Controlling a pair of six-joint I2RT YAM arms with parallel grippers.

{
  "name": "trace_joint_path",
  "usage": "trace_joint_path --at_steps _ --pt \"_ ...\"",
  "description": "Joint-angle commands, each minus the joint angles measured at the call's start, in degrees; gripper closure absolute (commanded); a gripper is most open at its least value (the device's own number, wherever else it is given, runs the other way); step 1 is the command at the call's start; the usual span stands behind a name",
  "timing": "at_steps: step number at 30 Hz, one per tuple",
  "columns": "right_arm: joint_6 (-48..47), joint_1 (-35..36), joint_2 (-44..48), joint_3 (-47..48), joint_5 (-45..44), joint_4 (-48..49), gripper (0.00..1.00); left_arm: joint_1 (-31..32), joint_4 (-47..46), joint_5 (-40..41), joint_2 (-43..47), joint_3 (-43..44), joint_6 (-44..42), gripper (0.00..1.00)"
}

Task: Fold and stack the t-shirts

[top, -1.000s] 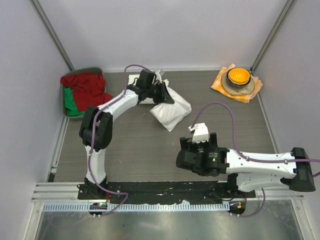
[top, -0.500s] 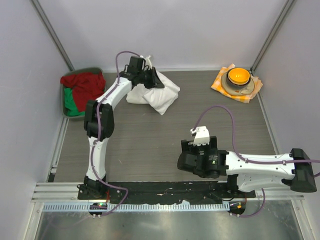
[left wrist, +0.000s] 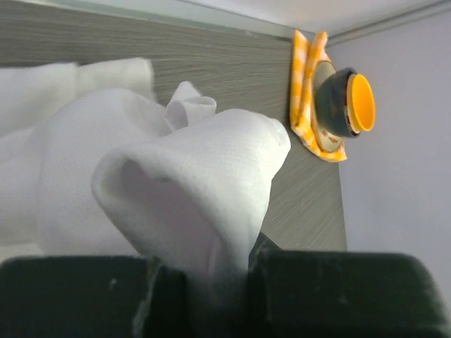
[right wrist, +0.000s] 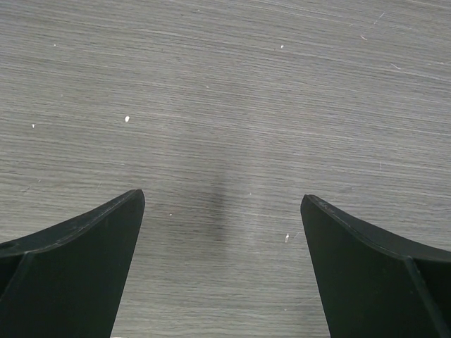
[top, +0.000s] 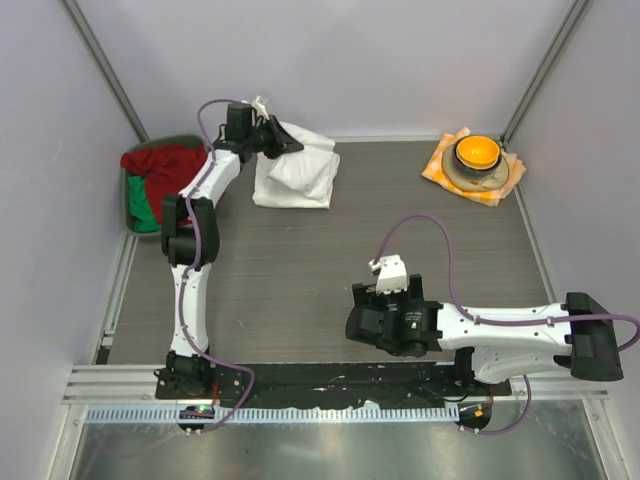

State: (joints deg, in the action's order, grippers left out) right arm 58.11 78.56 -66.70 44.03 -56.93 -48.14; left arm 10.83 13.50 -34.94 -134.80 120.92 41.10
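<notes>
Left gripper pinches the white t-shirt, cloth lying to its right; right gripper wide, empty, well apart.

**Robot test cell in a laboratory**

A grey wood-grain table is enclosed by plain white panels and metal corner posts. A left arm and a right arm are bolted to a black base rail, and exposed cabling is seen on both.
</notes>
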Motion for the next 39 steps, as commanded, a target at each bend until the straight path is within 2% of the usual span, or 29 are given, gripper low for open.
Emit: trace_joint_path --at_steps 1,8,9,11,12,13,14,22,29,34,35,38,39 --pt "-0.6 -0.1 -0.5 1.7 -1.9 1.8 0.0 -2.7 -10.6 0.2 4.5 -9.7 5.2 1.0" --pt "-1.6 -0.3 -2.5 3.3 -2.0 1.9 0.0 -6.8 -18.0 0.2 5.5 -23.8 8.0 1.0" --pt "-1.8 -0.3 -2.6 3.8 -1.8 1.9 0.0 -7.0 -18.7 0.7 5.7 -26.2 8.1 0.98" --pt "-2.0 -0.3 -3.2 4.2 -1.6 1.9 0.0 -8.0 -21.2 1.3 6.0 -28.5 9.6 0.84" --pt "-2.2 -0.3 -3.4 4.6 -1.6 1.9 0.0 -8.5 -21.9 1.2 5.8 -30.0 10.3 0.72" --pt "-2.4 -0.3 -3.5 4.7 -1.5 1.9 0.01 -8.7 -22.0 0.8 5.4 -30.2 10.8 0.32" --pt "-2.9 -0.3 -3.7 4.9 -1.4 1.9 0.0 -9.2 -21.3 0.7 5.3 -29.9 11.0 0.01" --pt "-4.3 -0.3 -4.1 6.0 -1.7 1.9 0.0 -10.5 -14.7 2.0 8.1 -23.6 9.3 0.0" --pt "-8.3 -2.7 -6.6 9.1 -3.1 1.8 0.0 -10.6 10.9 10.4 8.3 -5.4 -1.5 0.0" --pt "-13.6 -8.6 -7.5 13.0 -2.2 5.0 0.0 -13.1 17.7 17.0 11.7 -1.0 -4.6 0.0" --pt "-19.6 -10.2 -7.4 13.5 -0.9 11.3 0.0 -13.0 18.5 17.3 13.0 -1.8 -4.2 0.0" --pt "-25.9 -19.3 -9.7 16.7 11.7 21.8 0.01 -13.0 21.3 19.4 18.4 -4.4 -2.6 0.0" --pt "-28.6 -24.6 -11.2 19.9 18.3 23.3 0.01 -12.9 22.0 20.2 20.1 -5.6 -1.7 0.0"
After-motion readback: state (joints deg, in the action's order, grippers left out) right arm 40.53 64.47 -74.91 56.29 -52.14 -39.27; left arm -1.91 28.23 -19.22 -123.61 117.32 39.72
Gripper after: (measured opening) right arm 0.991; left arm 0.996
